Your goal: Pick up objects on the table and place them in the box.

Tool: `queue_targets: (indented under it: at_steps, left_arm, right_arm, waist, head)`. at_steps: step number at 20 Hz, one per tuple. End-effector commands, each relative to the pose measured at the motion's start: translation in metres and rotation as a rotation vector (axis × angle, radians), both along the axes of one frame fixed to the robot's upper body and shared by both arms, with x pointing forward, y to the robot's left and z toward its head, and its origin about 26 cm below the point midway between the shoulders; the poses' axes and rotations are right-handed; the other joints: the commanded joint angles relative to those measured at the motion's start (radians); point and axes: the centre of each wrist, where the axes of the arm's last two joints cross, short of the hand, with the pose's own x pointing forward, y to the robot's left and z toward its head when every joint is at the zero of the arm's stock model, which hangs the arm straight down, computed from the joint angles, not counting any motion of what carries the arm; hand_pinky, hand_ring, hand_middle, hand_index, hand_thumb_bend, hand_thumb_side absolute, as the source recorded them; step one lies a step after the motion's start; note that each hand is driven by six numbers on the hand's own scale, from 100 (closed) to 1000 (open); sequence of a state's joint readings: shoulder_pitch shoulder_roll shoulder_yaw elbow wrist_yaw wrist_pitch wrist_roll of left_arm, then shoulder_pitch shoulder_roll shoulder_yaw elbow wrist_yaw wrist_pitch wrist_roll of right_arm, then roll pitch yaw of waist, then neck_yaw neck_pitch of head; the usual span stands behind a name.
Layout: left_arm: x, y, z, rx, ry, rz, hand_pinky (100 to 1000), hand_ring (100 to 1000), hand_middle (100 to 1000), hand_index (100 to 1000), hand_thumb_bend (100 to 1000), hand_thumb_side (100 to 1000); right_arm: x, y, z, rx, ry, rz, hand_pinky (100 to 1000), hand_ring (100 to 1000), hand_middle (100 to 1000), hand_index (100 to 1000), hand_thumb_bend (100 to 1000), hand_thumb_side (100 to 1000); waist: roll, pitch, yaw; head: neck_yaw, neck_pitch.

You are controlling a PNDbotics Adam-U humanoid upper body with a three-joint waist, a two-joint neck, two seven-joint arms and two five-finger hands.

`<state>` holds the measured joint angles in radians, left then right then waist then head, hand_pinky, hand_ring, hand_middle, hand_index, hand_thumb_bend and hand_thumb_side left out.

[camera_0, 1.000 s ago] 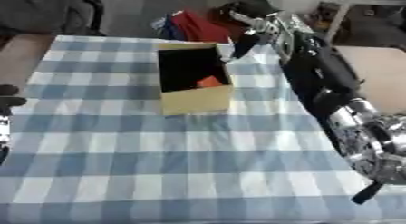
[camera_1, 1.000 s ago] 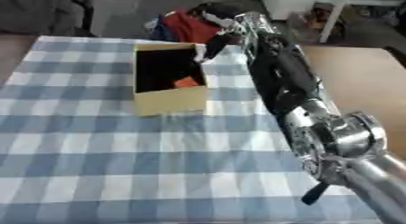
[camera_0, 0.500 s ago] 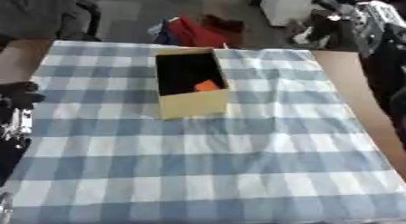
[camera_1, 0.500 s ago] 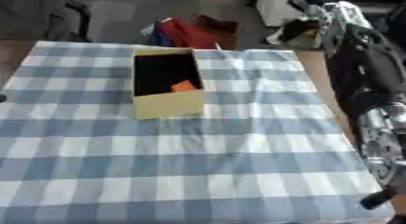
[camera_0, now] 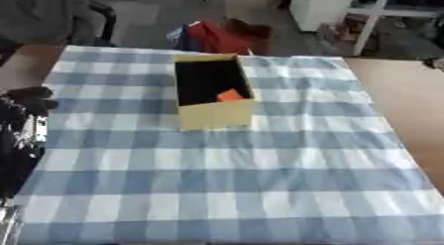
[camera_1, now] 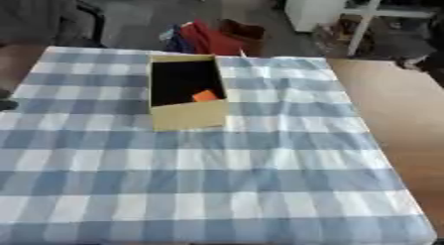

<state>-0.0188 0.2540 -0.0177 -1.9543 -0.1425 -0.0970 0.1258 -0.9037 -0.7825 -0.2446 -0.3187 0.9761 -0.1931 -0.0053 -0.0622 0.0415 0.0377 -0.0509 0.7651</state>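
Box (camera_0: 213, 115) on checked tablecloth (camera_0: 260, 179)

Cloth (camera_0: 260, 174): blue-and-white check, lightly rumpled, spread over most of the surface (camera_0: 403, 105), whose bare brown wood shows along the right side. Floor beyond the far edge: heap of red and blue fabric (camera_0: 212, 36); white cabinet (camera_1: 312, 8); white frame leg (camera_0: 368, 21).

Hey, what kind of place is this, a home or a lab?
Probably an indoor workroom or lab: a table with a blue checked cloth, a cardboard box for sorting, and a white cabinet behind.
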Motion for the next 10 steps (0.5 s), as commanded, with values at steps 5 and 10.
queue_targets:
  at_steps: [5, 10]
  left_arm:
    - [-0.0004, 0.0019, 0.0062, 0.024, -0.021, 0.000, 835, 668, 658, 729, 100, 592]
    - [-0.0004, 0.0013, 0.0060, 0.022, -0.019, -0.002, 835, 669, 658, 729, 100, 592]
  right_arm:
    - [-0.0211, -0.0271, 0.0080, -0.023, -0.065, 0.007, 796, 832, 876, 977, 622, 420]
    - [-0.0160, -0.0208, 0.0095, -0.040, -0.063, 0.070, 796, 835, 878, 976, 623, 424]
  waist:
    - [0.004, -0.007, -0.001]
    - [0.005, -0.004, 0.000]
  head:
    - [0.001, 0.005]
    - [0.001, 0.005]
